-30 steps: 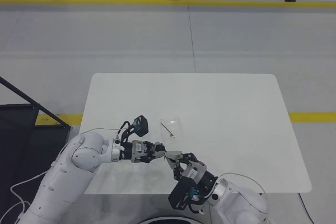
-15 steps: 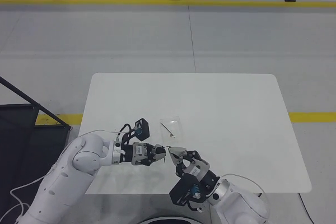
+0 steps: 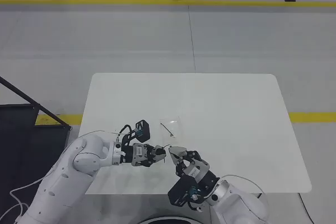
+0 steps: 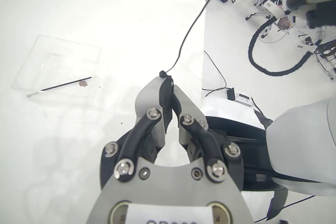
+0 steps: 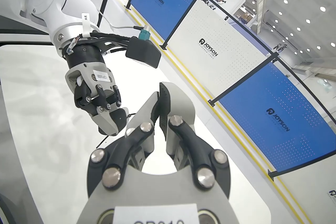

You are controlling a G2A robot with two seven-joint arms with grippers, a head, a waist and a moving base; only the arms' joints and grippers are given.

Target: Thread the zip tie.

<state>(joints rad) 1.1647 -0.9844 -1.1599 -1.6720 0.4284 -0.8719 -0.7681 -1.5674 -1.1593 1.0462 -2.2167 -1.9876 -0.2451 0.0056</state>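
The left gripper (image 4: 168, 85) had its two fingers pressed together on the head end of the black zip tie (image 4: 193, 22), and the small square head poked out just past the fingertips. From there the thin strap ran upward in a gentle curve, free of the table, to the right gripper (image 5: 163, 95). That gripper's dark pads sat almost flush against each other. In the left wrist view the far end of the strap met those pads, so the right gripper appeared to be pinching it, though the pinch point itself was blurred. In the top view both grippers were tip to tip over the near part of the white table (image 3: 229, 112), just in front of the robot, with the left one (image 3: 159, 154) angled toward the right one (image 3: 174, 154). A little beyond them, toward the middle of the table, lay a shallow clear plastic tray (image 4: 65, 41). A thin black strip (image 4: 63, 84) rested flat on its floor, and a small brownish speck (image 4: 83, 83) lay beside the strip. The tray was apart from both grippers and touched by neither. Past the table, the right wrist view showed blue and white partition panels (image 5: 236, 57) standing along a yellow floor line (image 5: 199, 83). In the top view a black frame (image 3: 22, 95) stood off the table's left corner.
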